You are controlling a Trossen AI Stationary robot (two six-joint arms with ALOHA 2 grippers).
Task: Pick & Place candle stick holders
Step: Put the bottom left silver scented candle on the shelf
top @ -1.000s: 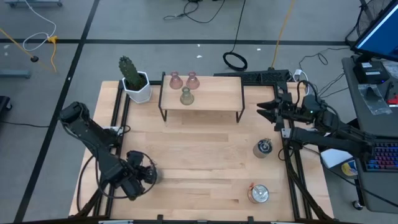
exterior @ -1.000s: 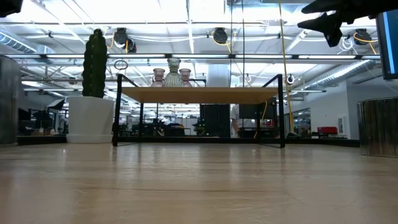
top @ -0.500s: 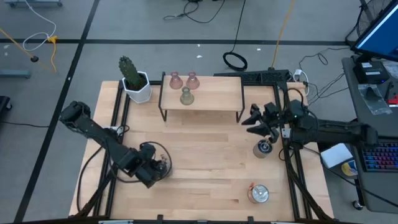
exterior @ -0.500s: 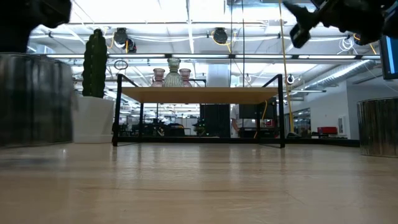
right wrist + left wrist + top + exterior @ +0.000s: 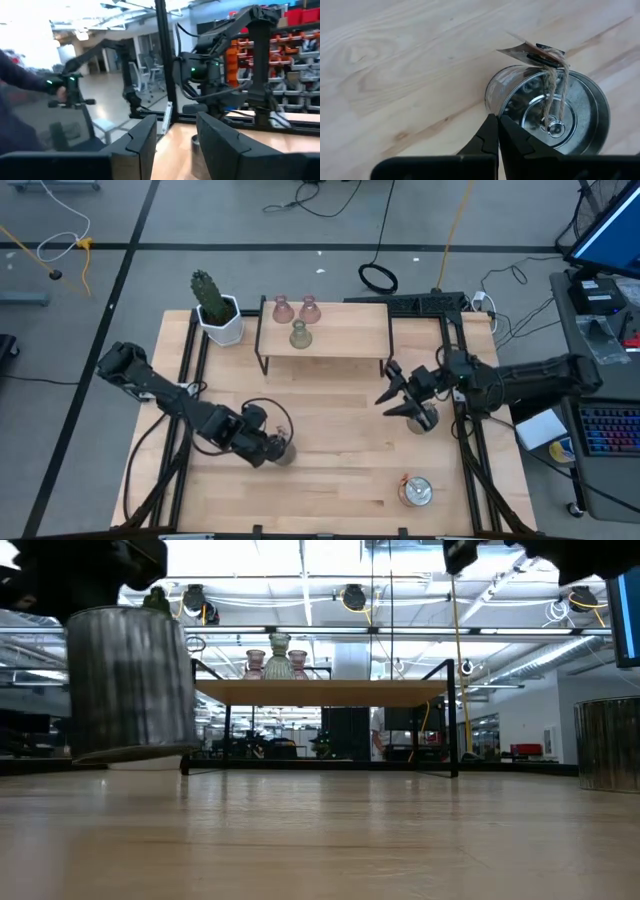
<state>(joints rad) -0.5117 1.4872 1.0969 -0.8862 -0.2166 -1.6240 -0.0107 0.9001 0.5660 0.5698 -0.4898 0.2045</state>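
Observation:
My left gripper (image 5: 272, 448) hangs over the middle of the table, left of centre, shut on a shiny silver round candle stick holder (image 5: 130, 680) with a twine-tied tag (image 5: 540, 52). Above the table's right part my right gripper (image 5: 388, 387) stands open, nearly level, with nothing between its fingers (image 5: 175, 125). A second silver holder (image 5: 426, 418) sits on its base on the table just beside and below it. A third silver holder (image 5: 416, 491) stands near the front right. Two pink glass holders (image 5: 283, 308) (image 5: 309, 308) and an olive one (image 5: 300, 333) stand on the raised shelf (image 5: 350, 340). My left gripper pinches the silver holder's rim wall (image 5: 491, 102) between its two fingers, one inside the cup and one outside. The fingers come from above, slanting down. In the low view the holder hangs about upright below them, its base (image 5: 130, 752) clear of the table.
A cactus in a white pot (image 5: 215, 310) stands at the far left beside the shelf. The shelf's black legs (image 5: 187, 720) rise from the table at the back. Bare wood lies between the two arms and along the near edge (image 5: 330, 480).
My left gripper has swung toward the table's right and a little toward the far edge, carrying the silver holder clear of the table. My right gripper has come from the right edge toward the left and near side, tipping up to nearly level.

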